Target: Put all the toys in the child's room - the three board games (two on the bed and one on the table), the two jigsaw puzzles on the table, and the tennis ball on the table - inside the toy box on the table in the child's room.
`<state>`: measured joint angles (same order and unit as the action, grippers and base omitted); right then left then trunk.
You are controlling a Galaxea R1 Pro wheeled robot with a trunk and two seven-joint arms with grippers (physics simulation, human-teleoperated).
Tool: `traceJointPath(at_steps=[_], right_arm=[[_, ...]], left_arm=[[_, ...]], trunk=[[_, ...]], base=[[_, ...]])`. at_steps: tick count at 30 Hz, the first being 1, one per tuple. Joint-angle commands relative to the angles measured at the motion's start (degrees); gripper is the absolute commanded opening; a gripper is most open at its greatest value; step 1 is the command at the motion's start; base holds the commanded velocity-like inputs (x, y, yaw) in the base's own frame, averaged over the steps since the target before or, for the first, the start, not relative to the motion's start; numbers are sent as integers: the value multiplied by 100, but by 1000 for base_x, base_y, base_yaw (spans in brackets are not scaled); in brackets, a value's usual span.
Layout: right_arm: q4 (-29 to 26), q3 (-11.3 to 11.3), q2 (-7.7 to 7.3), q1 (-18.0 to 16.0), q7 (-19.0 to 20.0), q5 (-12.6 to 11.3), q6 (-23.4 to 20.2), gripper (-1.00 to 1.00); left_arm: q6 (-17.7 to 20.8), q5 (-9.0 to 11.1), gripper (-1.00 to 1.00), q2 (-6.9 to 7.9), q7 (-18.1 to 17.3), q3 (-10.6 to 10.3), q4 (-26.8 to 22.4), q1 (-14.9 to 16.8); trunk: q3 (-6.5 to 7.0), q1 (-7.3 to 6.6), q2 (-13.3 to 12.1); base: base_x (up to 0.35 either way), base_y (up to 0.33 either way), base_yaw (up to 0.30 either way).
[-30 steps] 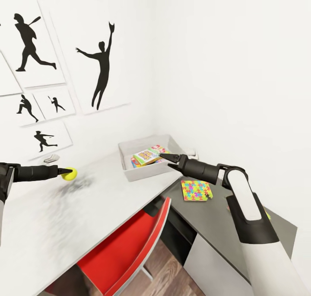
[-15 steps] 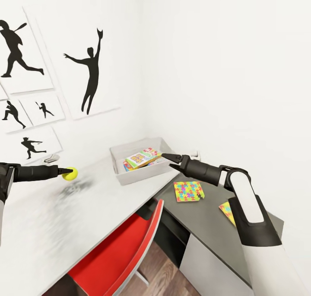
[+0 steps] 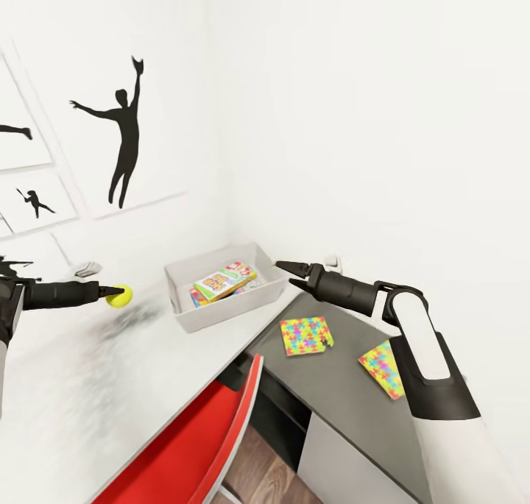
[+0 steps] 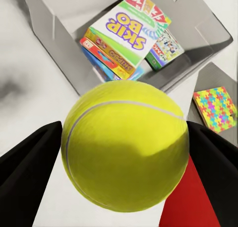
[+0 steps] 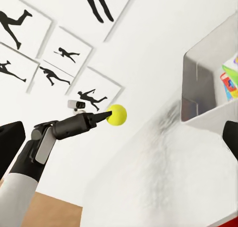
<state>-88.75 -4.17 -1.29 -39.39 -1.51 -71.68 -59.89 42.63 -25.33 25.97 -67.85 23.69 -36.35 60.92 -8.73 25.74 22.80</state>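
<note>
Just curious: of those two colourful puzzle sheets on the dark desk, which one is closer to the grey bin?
The jigsaw puzzle lying nearer the toy box; the other puzzle lies further off, beside the right arm.

The head camera swings to the right, so the wall silhouettes slide toward the left edge of the head view and several leave it. A second jigsaw puzzle (image 3: 383,367) comes further into sight on the dark grey top near the right arm. More of the red chair (image 3: 193,445) slips out of the lower edge.
</note>
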Motion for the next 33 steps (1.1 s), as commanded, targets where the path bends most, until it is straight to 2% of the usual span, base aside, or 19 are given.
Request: traceJointPath(at_steps=[1, 33], right_arm=[[-2, -5, -3, -7, -16, -13, -11, 100], [-2, -14, -2, -7, -16, -18, -11, 100]], left_arm=[[44, -60, -100, -4, -51, 30, -6, 8], [54, -66, -100, -4, -53, 30, -82, 8]], trunk=[[-3, 5, 12], [286, 5, 12]], base=[[95, 0, -170], [113, -5, -170]])
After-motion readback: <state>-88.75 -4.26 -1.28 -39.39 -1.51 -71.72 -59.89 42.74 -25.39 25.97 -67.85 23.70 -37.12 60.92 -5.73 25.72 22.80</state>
